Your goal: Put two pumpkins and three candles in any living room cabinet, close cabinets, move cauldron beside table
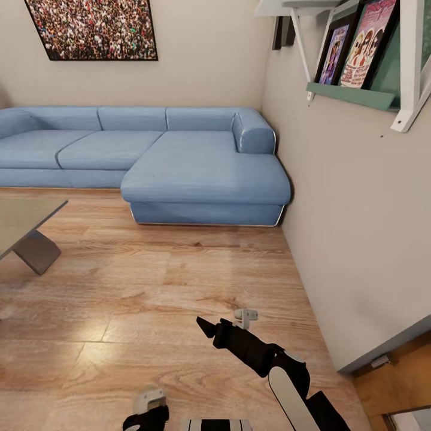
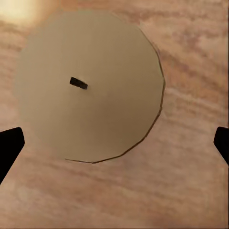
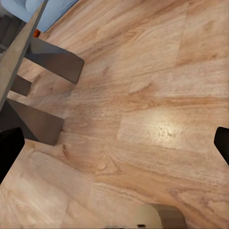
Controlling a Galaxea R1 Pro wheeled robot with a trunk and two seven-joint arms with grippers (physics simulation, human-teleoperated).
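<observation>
The left pincer (image 2: 114,143) hangs directly over a candle (image 2: 88,86) that stands upright on the wooden floor (image 2: 191,191); its long axis points straight up toward the pincer, so what shows is the round pale top with the short dark wick (image 2: 78,83) near its middle. The two dark fingertips (image 2: 9,145) sit wide apart, one on either side of the candle and not touching it, nothing between them but the candle's lower edge and floor. In the head view the pale camera mount shows just beyond that pincer's black body. Forward and left of it stands the grey surface (image 1: 24,218) on its blocky leg (image 1: 37,251), with the blue sofa (image 1: 179,161) behind. The right pincer (image 3: 114,143) is likewise spread wide and empty over bare floor; ahead of it to one side are the surface's legs (image 3: 52,59), and a small orange pumpkin (image 3: 36,33) shows far beyond them. The right arm (image 1: 257,350) reaches forward near the wall (image 1: 359,239).
</observation>
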